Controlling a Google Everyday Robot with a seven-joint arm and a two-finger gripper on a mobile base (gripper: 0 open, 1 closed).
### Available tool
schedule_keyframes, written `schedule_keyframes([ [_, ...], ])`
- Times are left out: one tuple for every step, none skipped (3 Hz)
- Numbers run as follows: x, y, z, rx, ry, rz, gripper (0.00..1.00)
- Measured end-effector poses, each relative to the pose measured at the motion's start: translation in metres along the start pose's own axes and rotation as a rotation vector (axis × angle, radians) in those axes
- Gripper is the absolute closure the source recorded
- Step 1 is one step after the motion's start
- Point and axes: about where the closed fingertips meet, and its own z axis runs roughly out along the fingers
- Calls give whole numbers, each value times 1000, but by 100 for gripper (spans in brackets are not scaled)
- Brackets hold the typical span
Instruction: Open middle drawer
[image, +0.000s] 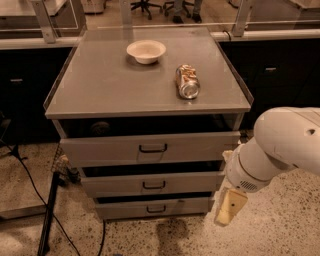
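The middle drawer (112, 185) is a grey metal front with a small dark loop handle (154, 185) at its centre. It sits between the wider top drawer (100, 149) and the narrower bottom drawer (120, 209) of a grey cabinet. All three fronts stand slightly out, each with a dark gap above it. My gripper (230, 206) hangs from the white arm (280, 145) at the cabinet's right side, level with the bottom drawer and just right of the drawer fronts. It touches no handle.
A white bowl (146, 51) and a crushed can (187, 81) lie on the cabinet top (100, 90). Dark counters stand behind. A black stand leg and cables (49, 215) lie on the speckled floor at the left.
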Motion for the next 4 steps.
schedule_keyframes([
  [8, 7, 21, 14, -38, -28, 0],
  [12, 5, 67, 66, -150, -71, 0],
  [13, -3, 113, 88, -244, -94, 0],
  [13, -3, 113, 88, -244, -94, 0],
])
